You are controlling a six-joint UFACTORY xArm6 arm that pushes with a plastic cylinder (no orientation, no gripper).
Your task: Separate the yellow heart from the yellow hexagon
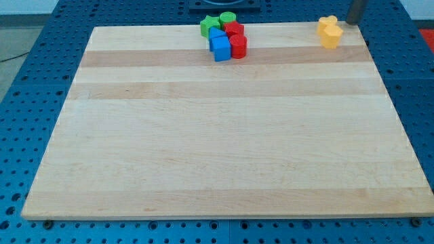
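In the camera view, the yellow heart and yellow hexagon are being seen touching at the board's far right corner — my tip is standing just right of them. No fingers are fitted — only a rod.

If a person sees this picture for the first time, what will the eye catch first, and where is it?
First comes the tight cluster of green, blue and red blocks at the top edge of the pale wooden board, near its middle. Next are the two yellow blocks, touching each other near the view's top right corner; they are a heart and a hexagon. My tip stands just to their right, at the board's top edge.
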